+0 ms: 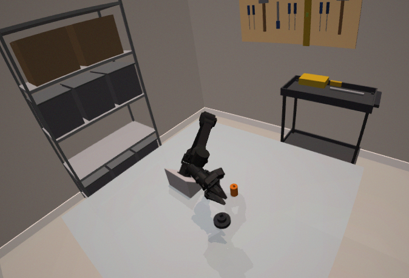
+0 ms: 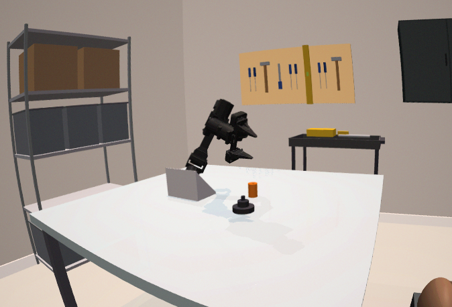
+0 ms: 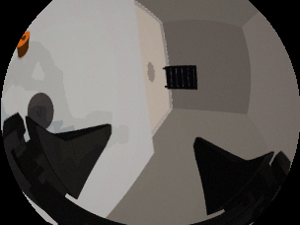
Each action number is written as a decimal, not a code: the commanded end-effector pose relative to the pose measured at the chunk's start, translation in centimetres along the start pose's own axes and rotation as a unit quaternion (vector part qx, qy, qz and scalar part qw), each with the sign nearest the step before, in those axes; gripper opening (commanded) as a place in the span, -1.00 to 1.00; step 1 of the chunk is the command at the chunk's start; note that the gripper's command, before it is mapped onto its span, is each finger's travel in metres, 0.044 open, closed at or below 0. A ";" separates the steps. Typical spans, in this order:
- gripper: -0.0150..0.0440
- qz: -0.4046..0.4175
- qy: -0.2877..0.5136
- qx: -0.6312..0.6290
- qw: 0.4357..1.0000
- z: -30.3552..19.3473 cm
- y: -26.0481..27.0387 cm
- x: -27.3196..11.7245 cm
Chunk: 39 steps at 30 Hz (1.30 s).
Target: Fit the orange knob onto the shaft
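Observation:
The orange knob (image 1: pixel 233 190) (image 2: pixel 252 190) (image 3: pixel 23 45) stands upright on the table, with a small dark hole showing in its top in the top view. The dark round pedestal (image 1: pixel 222 223) (image 2: pixel 243 208) (image 3: pixel 40 109) stands on the table nearer the exterior camera than the knob; its short shaft (image 2: pixel 243 198) points up and is bare. The shaft's flat side cannot be made out. My gripper (image 1: pixel 226 200) (image 2: pixel 254 147) (image 3: pixel 153 136) is wide open and empty. It hangs in the air well above the table, tilted, with its fingers pointing out beyond the arm.
A grey wedge-shaped block (image 1: pixel 179 185) (image 2: pixel 182 183) stands at the arm's base on the white table (image 1: pixel 293 196) (image 2: pixel 143 224). A shelf rack, a dark cart (image 1: pixel 329 98) (image 2: pixel 335 143) and a tool board (image 1: pixel 329 22) (image 2: pixel 324 83) stand or hang beyond the table.

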State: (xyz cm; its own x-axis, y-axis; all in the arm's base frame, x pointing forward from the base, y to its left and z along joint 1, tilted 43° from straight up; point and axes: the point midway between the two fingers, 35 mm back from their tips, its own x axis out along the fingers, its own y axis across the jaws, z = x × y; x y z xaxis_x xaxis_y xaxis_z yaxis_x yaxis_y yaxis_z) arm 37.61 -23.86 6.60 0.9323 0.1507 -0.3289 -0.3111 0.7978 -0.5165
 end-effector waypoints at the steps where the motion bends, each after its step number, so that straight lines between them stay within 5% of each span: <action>1: 0.95 0.000 0.000 0.000 1.000 0.0 0.0 0.0; 7: 1.00 0.101 0.047 0.159 0.981 2.4 3.4 2.0; 14: 1.00 0.236 0.165 0.355 0.890 7.6 9.6 1.5; 39: 1.00 0.358 0.423 0.523 0.647 17.7 18.0 -7.5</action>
State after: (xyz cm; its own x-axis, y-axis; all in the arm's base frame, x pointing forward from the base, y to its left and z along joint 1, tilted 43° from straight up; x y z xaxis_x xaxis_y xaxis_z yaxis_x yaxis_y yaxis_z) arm 31.66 -3.48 10.17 0.2350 0.6450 -0.7272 -0.0852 0.7589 0.6456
